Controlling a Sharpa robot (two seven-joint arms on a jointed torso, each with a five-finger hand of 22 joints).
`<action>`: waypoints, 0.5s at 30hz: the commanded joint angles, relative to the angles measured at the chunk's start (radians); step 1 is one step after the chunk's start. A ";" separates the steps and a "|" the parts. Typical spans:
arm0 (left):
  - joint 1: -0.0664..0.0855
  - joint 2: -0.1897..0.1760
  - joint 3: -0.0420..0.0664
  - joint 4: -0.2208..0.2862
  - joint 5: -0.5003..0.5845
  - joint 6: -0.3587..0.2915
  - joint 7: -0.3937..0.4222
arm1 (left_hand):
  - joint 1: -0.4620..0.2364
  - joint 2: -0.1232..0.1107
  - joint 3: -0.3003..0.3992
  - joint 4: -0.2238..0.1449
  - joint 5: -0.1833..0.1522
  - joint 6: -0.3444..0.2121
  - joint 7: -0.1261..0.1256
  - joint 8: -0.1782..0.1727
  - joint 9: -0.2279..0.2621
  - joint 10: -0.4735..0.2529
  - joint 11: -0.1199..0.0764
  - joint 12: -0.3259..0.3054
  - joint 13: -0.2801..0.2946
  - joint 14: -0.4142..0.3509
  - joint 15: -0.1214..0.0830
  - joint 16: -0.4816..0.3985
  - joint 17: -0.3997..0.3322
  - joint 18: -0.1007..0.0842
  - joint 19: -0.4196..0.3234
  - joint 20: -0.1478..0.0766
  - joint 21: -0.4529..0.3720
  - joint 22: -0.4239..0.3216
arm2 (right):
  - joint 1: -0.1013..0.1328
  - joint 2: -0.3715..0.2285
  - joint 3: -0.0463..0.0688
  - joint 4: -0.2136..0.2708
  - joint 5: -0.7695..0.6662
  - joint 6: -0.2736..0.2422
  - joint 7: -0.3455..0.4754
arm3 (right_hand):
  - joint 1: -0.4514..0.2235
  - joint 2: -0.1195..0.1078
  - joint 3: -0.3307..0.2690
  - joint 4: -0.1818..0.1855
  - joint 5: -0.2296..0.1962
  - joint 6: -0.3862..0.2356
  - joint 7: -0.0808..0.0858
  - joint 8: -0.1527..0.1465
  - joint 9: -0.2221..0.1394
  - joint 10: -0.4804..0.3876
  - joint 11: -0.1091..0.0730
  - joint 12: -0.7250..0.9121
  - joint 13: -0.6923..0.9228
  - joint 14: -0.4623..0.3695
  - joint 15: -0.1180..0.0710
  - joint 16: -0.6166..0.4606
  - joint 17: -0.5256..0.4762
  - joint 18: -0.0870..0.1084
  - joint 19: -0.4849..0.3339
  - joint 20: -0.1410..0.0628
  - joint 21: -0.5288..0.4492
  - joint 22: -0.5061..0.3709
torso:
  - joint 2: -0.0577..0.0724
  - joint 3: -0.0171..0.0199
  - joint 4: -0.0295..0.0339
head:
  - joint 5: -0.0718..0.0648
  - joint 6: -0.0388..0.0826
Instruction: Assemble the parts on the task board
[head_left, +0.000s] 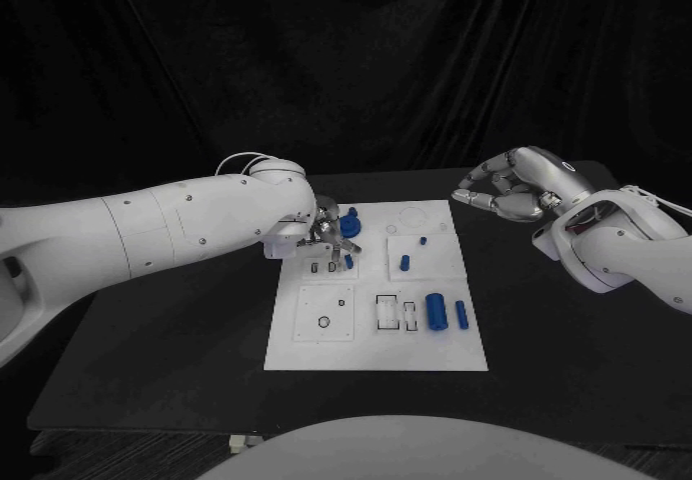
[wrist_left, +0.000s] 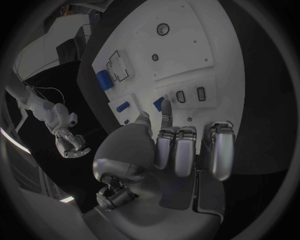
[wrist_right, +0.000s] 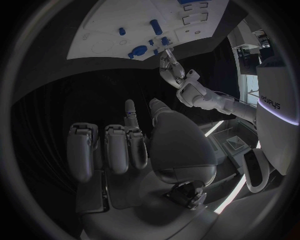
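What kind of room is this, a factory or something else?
Probably a robotics lab or test stand: a black table before black drapes, a white task board with small blue parts, and equipment racks behind.

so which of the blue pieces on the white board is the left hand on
The small blue block on the small outlined plate, at the left hand's fingertips; the other blue pieces lie apart from that hand, untouched.
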 joint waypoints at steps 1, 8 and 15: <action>-0.004 0.008 0.001 -0.009 -0.002 -0.001 0.024 | 0.010 0.001 0.002 -0.004 0.005 0.004 0.003 -0.005 0.001 0.104 0.005 0.003 0.263 0.104 0.008 0.003 0.263 -0.006 -0.007 0.001 -0.006 0.139 | -0.002 0.000 0.001 -0.001 -0.006 0.006 -0.015 | 0.008 -0.001 0.002 -0.006 0.004 0.001 0.001 0.003 0.001 0.105 0.010 0.004 0.263 0.069 0.009 -0.002 0.057 -0.011 0.066 0.007 -0.006 0.236 | -0.001 -0.0005 0.0002 | -0.003 0.000; -0.013 0.028 0.001 -0.039 -0.002 0.000 0.031 | 0.007 0.002 0.003 -0.002 0.004 0.004 0.004 -0.010 0.002 0.104 0.006 0.003 0.263 0.104 0.009 0.003 0.263 -0.004 -0.014 0.001 -0.009 0.133 | -0.003 0.004 0.001 -0.005 -0.006 0.008 -0.009 | 0.009 0.000 0.002 -0.007 0.007 0.001 0.001 0.003 0.001 0.105 0.010 0.004 0.263 0.069 0.009 -0.001 0.058 -0.010 0.065 0.007 -0.006 0.235 | -0.002 -0.0018 0.0010 | -0.002 0.000; -0.019 0.039 0.001 -0.058 -0.002 0.004 0.036 | 0.011 0.003 0.010 -0.007 0.007 0.003 0.006 -0.025 0.005 0.104 0.008 0.003 0.263 0.104 0.011 0.003 0.263 -0.002 -0.022 0.003 -0.015 0.126 | -0.003 0.006 0.001 -0.007 -0.006 0.011 -0.008 | 0.009 0.000 0.002 -0.007 0.007 0.001 0.001 0.003 0.001 0.105 0.010 0.004 0.263 0.069 0.009 -0.001 0.058 -0.010 0.065 0.007 -0.006 0.235 | -0.004 -0.0024 0.0018 | -0.006 0.000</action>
